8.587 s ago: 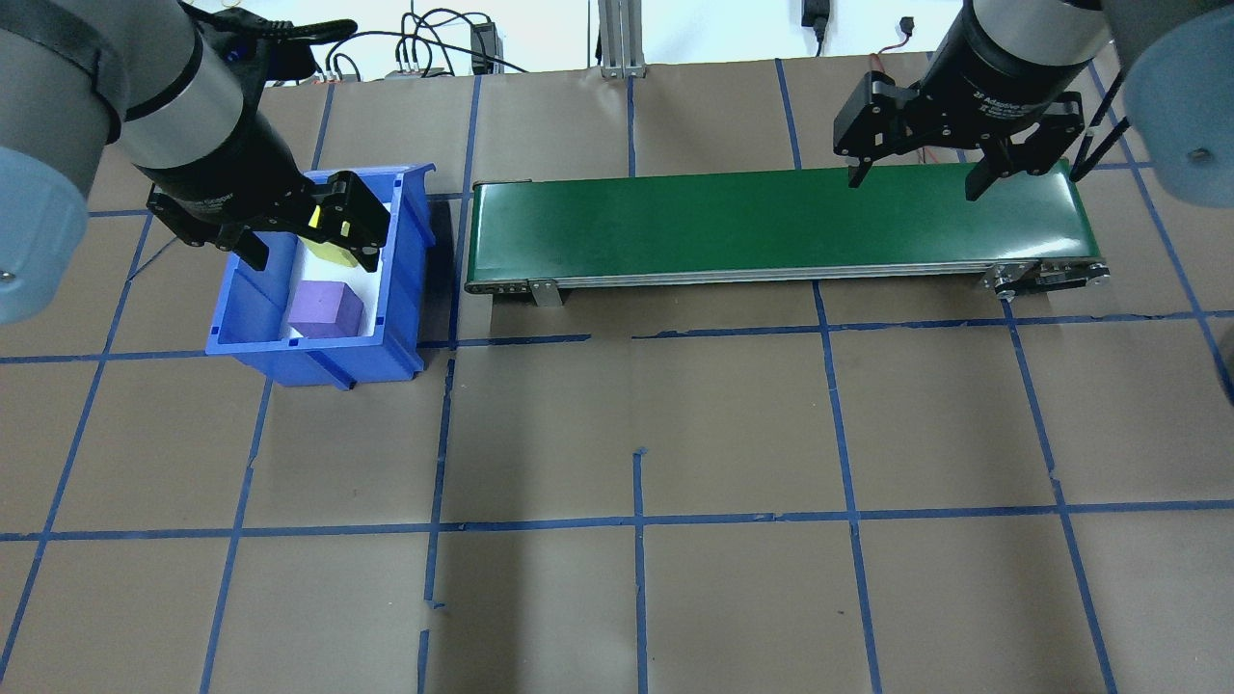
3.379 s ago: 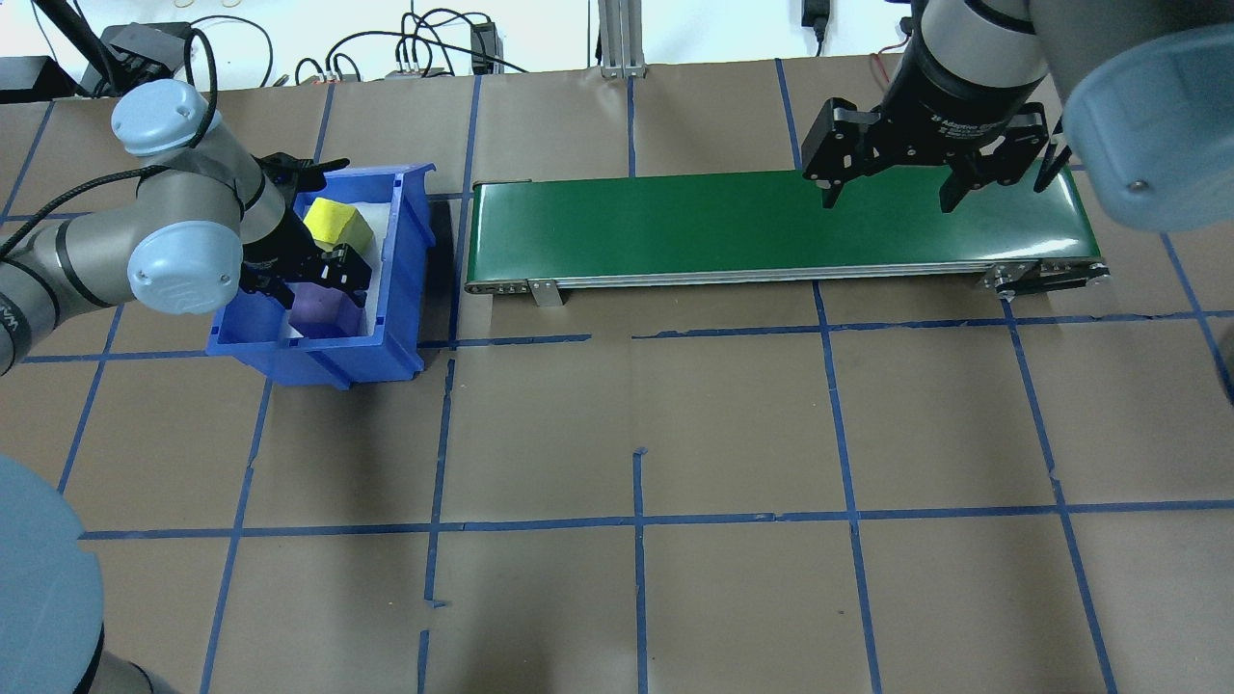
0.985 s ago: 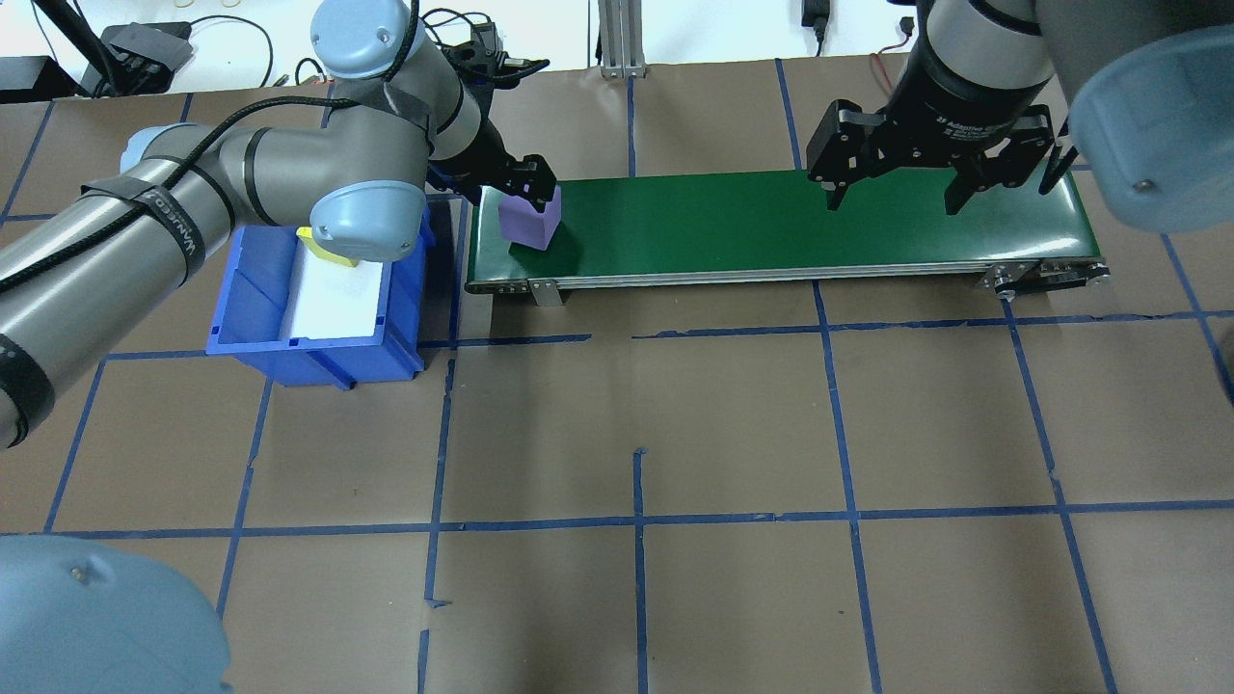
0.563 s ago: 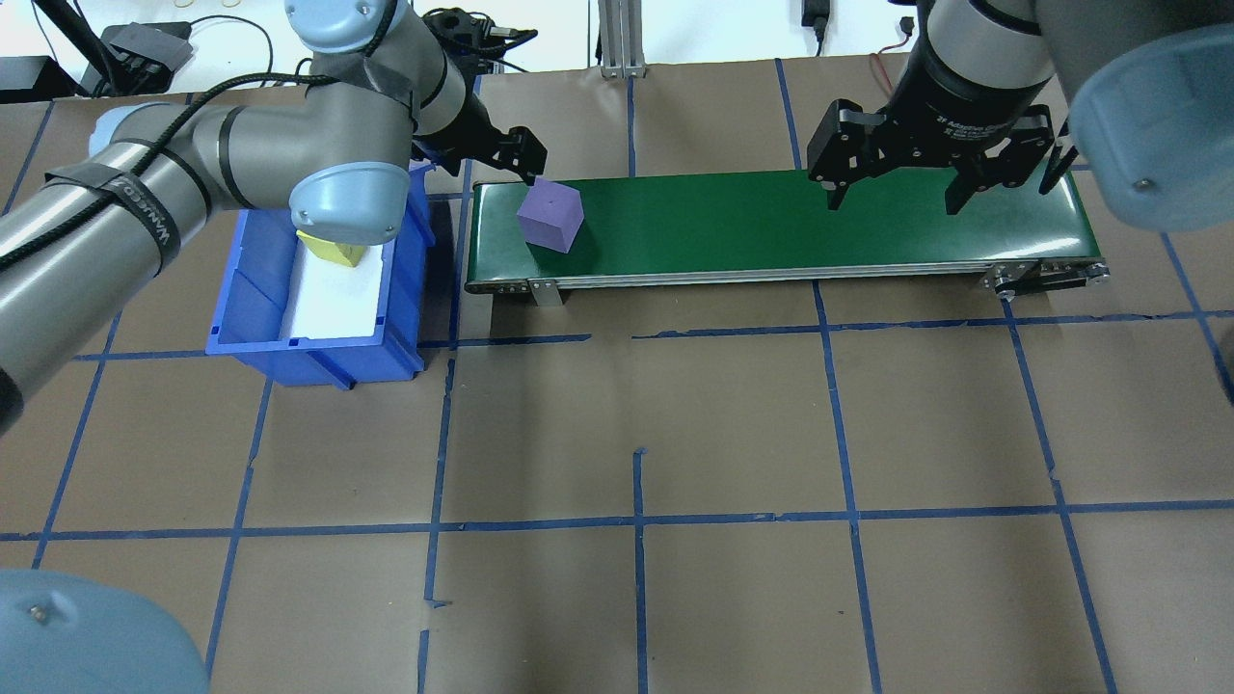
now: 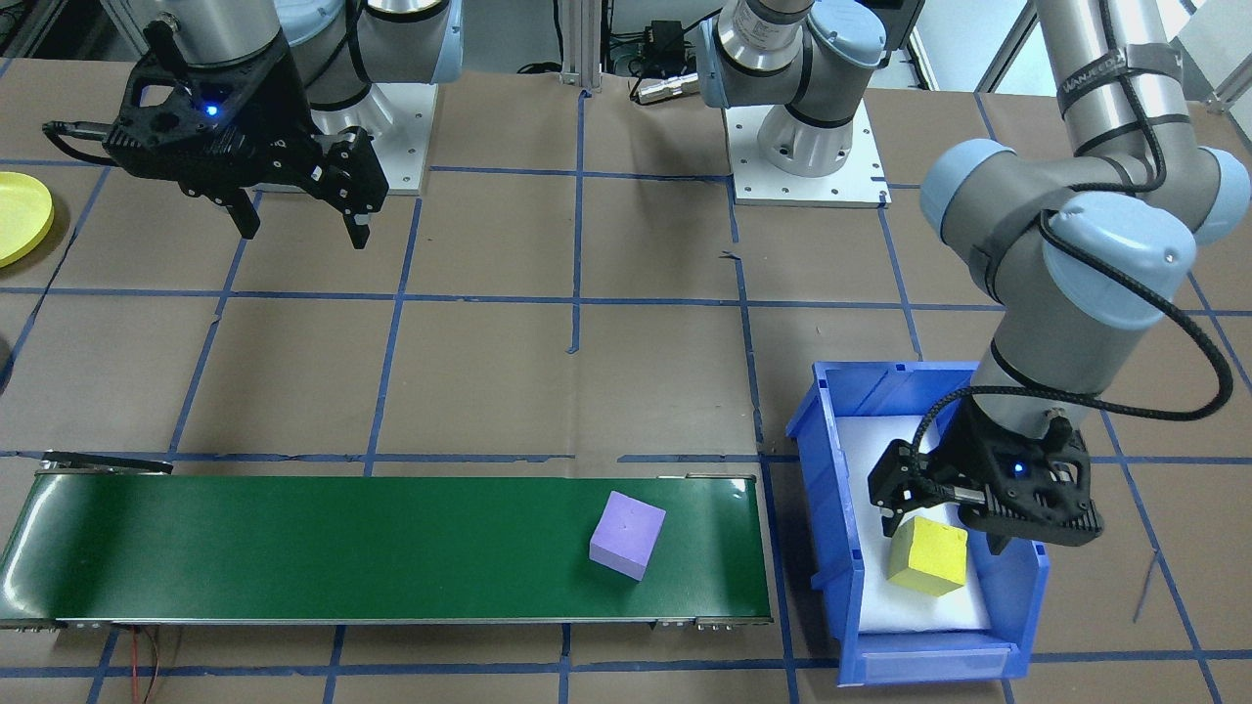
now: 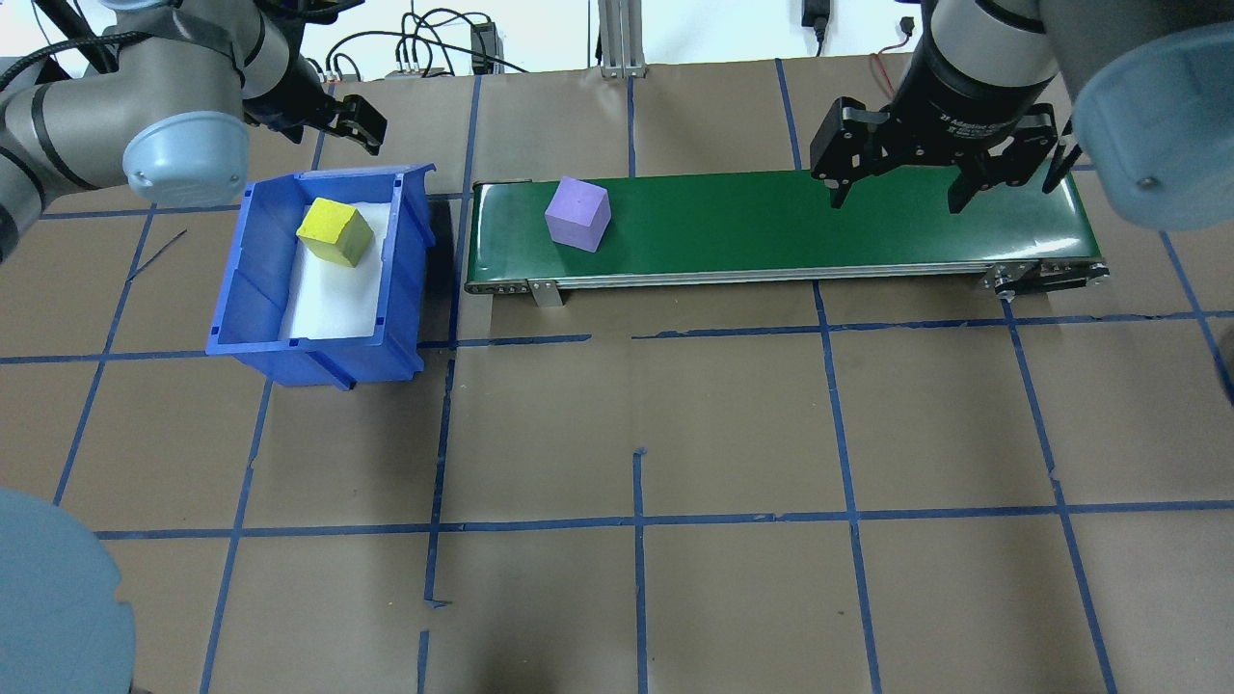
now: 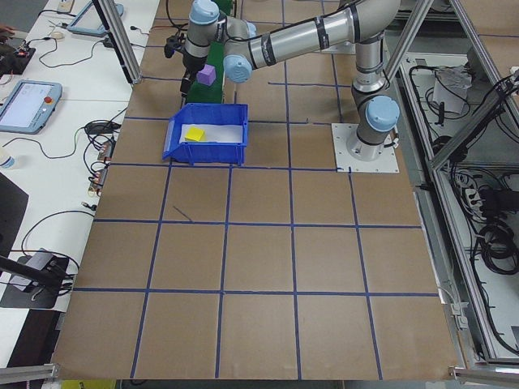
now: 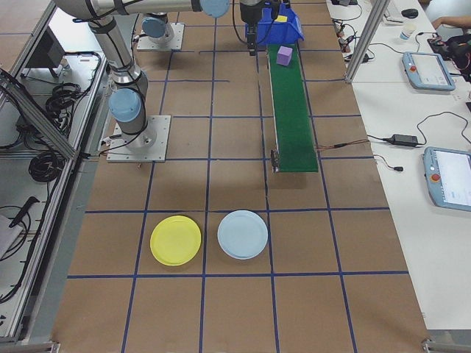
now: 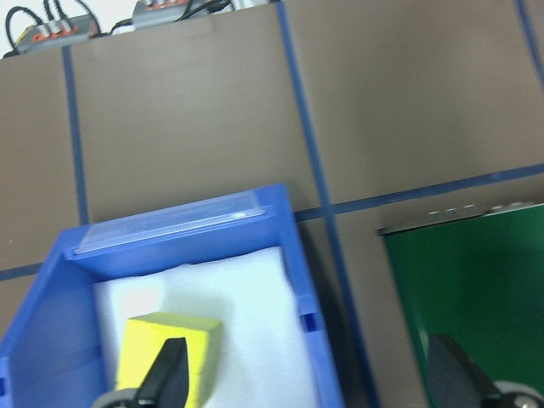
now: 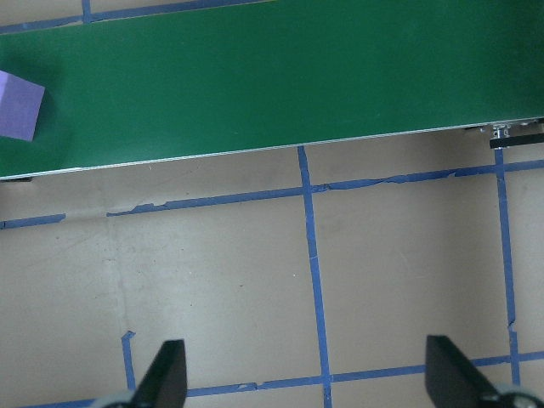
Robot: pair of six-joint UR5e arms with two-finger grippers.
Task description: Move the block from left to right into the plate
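Overhead view: purple foam cube (image 6: 576, 214) now sits freed on green belt (image 6: 771, 226); left gripper (image 6: 333, 120), spread empty, has withdrawn; right gripper (image 6: 901, 188) waits open, empty.

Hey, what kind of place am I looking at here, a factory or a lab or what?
Most likely a robotics lab test cell, not a factory: a small green conveyor belt on a paper-covered table gridded with blue tape, and teach pendants with loose cables on side benches.
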